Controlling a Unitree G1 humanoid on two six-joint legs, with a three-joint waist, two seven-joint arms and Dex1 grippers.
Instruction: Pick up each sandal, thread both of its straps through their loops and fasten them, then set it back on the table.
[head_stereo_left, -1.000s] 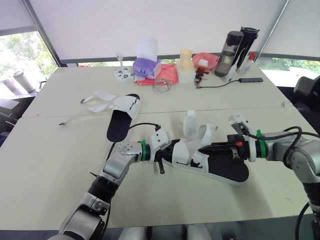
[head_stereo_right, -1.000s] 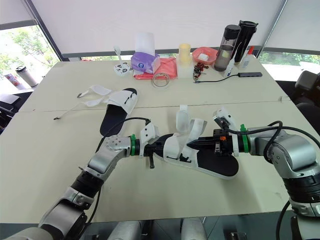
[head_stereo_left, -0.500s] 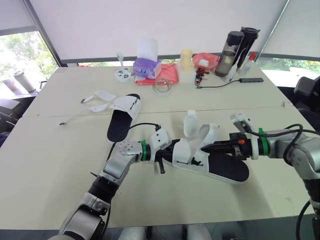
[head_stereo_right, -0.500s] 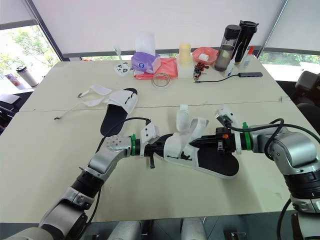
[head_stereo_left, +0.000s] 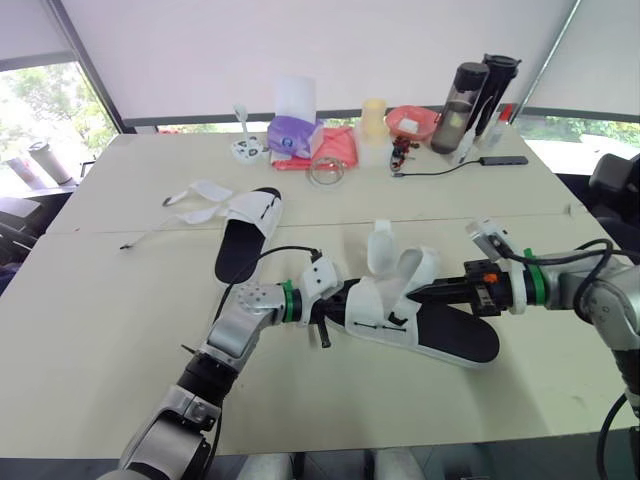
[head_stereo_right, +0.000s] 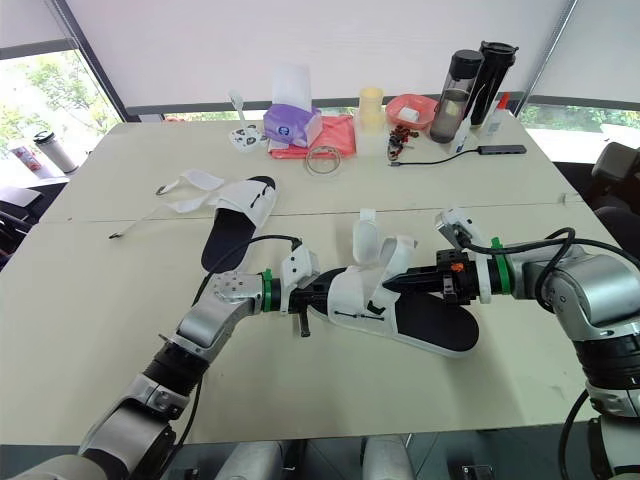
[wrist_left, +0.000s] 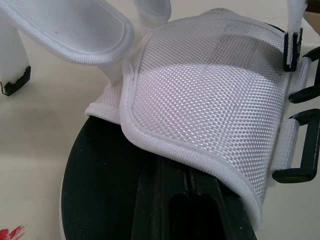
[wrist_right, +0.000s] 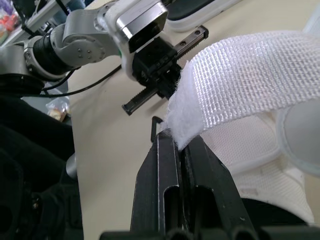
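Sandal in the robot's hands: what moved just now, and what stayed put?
The right gripper slid a little toward the robot's right, away from the sandal's upper. Its jaws stayed shut on the white strap, drawing it slightly that way. The left gripper stayed at the toe end of the sandal, which did not shift. The second sandal stayed where it lay.

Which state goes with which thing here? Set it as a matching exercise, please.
Things:
1 left hand
2 right hand
3 far sandal
4 purple tissue box

States:
A lies on the table, straps undone
B shut on the near sandal
C stands at the table's far edge
D shut on a white strap

Pairs: 1-B; 2-D; 3-A; 4-C
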